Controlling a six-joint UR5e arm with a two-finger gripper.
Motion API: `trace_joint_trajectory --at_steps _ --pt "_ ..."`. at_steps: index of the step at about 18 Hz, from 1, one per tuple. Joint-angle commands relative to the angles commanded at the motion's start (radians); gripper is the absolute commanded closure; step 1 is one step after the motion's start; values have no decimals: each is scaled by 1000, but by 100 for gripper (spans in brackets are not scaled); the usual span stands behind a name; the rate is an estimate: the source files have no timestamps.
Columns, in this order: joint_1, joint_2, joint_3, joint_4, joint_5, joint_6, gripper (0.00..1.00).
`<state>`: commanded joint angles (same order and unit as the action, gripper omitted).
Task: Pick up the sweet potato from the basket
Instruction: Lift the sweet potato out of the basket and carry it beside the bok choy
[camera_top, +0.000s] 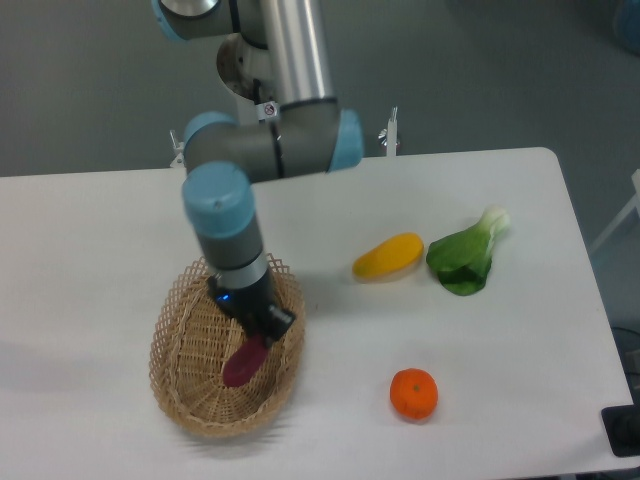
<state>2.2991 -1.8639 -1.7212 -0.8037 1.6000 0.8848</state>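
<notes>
The oval tan wicker basket (190, 385) sits at the front left of the white table. The dark reddish-purple sweet potato (240, 365) shows against its inside, toward the right side. My gripper (262, 335) is above the basket, right at the upper end of the sweet potato. The black fingers are seen from above and their gap is hidden, so I cannot tell whether they are closed on the tuber or whether it is lifted.
A yellow oblong fruit (388, 255) lies right of the basket. A green leafy vegetable (468, 255) lies beside it. A round orange (413, 393) sits near the front edge. The arm's base stands at the table's back.
</notes>
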Motion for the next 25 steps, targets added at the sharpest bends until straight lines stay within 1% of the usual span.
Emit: trace_joint_trajectory --at_steps 2,5,7,11,12,15,25 --pt "55 6 44 -40 -15 69 82" --pt "155 11 116 -126 -32 138 83" --pt "218 11 143 -166 -40 201 83" --pt "350 11 144 -178 -46 402 83" --pt "371 11 144 -178 -51 439 83" --pt "395 9 140 -178 -55 474 83" --pt "390 9 141 -176 -75 461 83"
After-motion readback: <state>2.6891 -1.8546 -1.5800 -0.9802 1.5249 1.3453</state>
